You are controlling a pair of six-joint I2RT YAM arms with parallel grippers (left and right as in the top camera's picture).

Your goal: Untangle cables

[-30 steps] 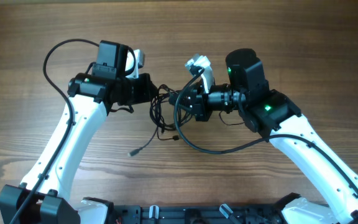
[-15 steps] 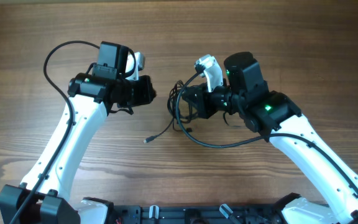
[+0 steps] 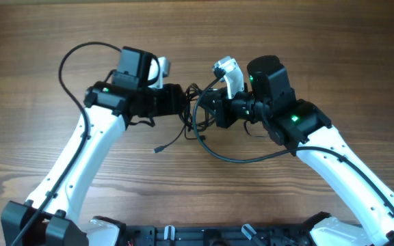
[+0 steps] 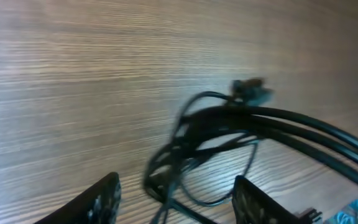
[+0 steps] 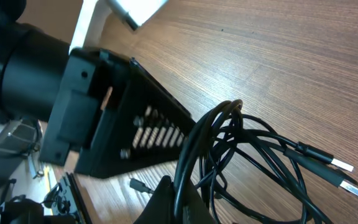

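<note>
The cables [image 3: 193, 117] are a tangle of thin dark wires hanging between my two grippers above the wooden table. One loose plug end [image 3: 157, 149] trails to the lower left. My right gripper [image 3: 206, 113] is shut on a strand of the cables [image 5: 247, 155] and holds the coil up, with its jaws [image 5: 180, 200] pinched on the wire. Two plug ends [image 5: 340, 171] stick out to the right. My left gripper [image 3: 182, 102] is open, and its fingers [image 4: 176, 186] straddle the blurred cables [image 4: 191, 143] without closing on them.
The wooden table [image 3: 320, 41] lies under everything. A thicker black arm cable [image 3: 234, 158] loops below the right wrist, and another [image 3: 70, 58] arcs off the left arm. The left gripper's black body [image 5: 117, 124] fills the right wrist view's left side.
My left arm has moved right, bringing its open fingers around the cable bundle. My right gripper has kept its hold and barely moved. The loose plug end shifted right, then slightly back left.
</note>
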